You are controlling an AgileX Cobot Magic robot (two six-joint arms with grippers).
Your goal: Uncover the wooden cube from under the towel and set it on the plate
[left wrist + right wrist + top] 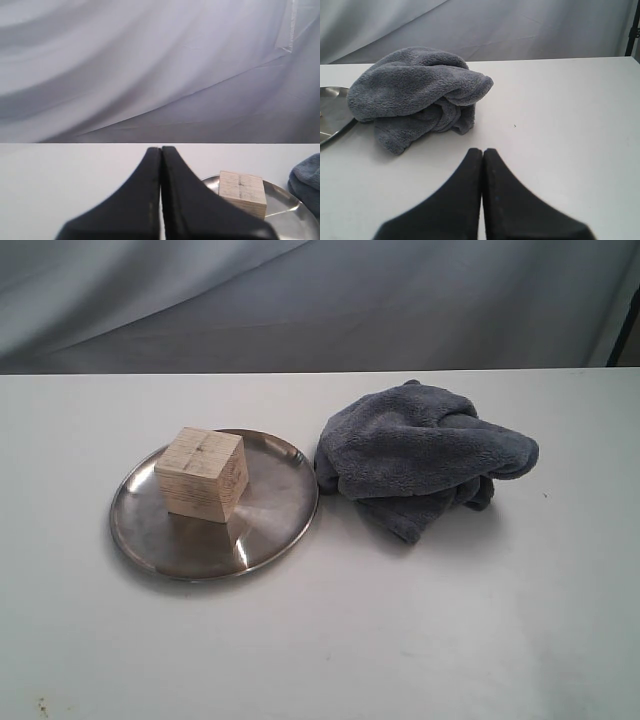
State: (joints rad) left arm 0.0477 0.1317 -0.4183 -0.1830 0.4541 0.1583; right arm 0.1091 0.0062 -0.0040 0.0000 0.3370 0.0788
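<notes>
The wooden cube [203, 473] stands uncovered on the steel plate [275, 515], left of centre on the white table. Just right of the plate, touching its rim, lies the blue-grey towel [420, 455], crumpled into a heap. Neither arm shows in the exterior view. In the left wrist view my left gripper [161, 150] is shut and empty, held back from the cube [242, 191] and plate [285, 197]. My right gripper [482, 151] is likewise shut with nothing in it, a short way from the towel [415, 92], and an edge of the plate [332, 107] shows beside the cloth.
A grey-white cloth backdrop [300, 300] hangs behind the table's far edge. A dark stand leg [628, 330] shows at the far right. White tabletop [350, 640] stretches in front of the plate and towel.
</notes>
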